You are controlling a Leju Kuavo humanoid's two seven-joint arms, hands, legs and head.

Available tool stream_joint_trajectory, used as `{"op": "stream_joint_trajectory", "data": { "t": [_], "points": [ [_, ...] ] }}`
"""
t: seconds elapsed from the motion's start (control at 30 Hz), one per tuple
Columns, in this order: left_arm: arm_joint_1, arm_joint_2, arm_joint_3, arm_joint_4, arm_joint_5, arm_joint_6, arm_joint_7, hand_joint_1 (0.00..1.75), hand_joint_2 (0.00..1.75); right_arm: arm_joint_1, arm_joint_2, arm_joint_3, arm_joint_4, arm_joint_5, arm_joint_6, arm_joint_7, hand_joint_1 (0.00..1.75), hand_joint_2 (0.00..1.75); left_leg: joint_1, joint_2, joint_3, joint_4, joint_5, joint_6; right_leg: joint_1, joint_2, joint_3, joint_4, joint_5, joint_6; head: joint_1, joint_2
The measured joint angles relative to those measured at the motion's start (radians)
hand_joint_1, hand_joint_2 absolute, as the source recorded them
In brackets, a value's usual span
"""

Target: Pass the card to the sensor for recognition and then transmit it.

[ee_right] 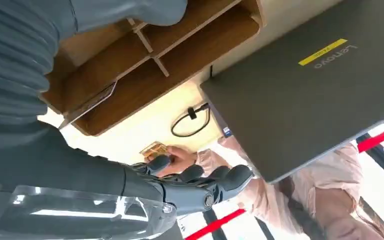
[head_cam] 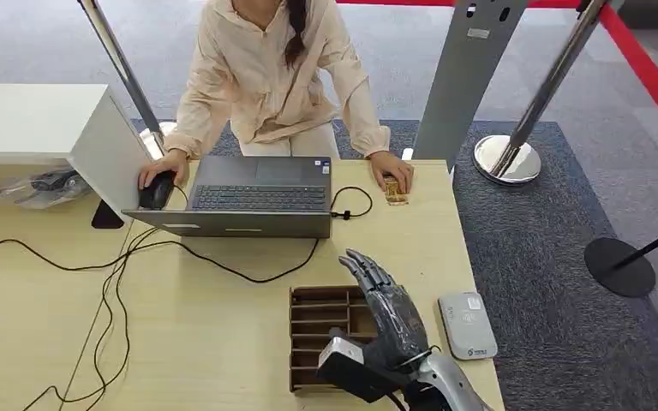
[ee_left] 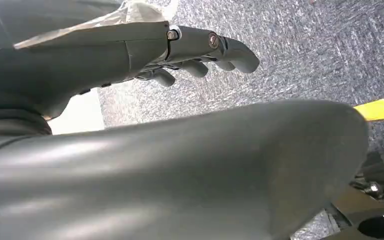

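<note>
Take the laptop (head_cam: 253, 195) as your landmark. To its left the person's hand rests on a black mouse (head_cam: 155, 190), and cables (head_cam: 120, 257) trail from that side across the desk (head_cam: 34, 317).

Your left hand (ee_left: 195, 50) is away from the desk, hanging over grey carpet with its fingers loosely extended and nothing in them.

In front of the laptop, on your side, stands the brown slotted card holder (head_cam: 317, 321). Your right hand (head_cam: 385, 312) hovers over its right edge, fingers spread and straight, grasping nothing; it looks poised to receive or reach rather than to pick from a slot.

Right of the laptop, past its looped cord, the person's other hand presses a small brownish card (head_cam: 395, 192) flat to the desk, likely offering it to you. That is probably the task's card.

The grey sensor (head_cam: 467, 324) lies just right of the holder, close to your hand, so the swipe should be short.
</note>
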Motion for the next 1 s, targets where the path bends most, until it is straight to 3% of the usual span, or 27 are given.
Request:
{"op": "stream_joint_trajectory", "data": {
  "t": [1.0],
  "points": [
    [0.000,0.001,0.000,0.000,0.006,0.001,-0.017,0.00,0.00,0.003,-0.010,0.000,0.041,0.036,-0.029,0.032,0.37,1.75,0.000,0.000,0.000,0.000,0.000,0.000,0.000,0.000,0.000,0.000,0.000,0.000,0.000,0.000]
  ]
}}
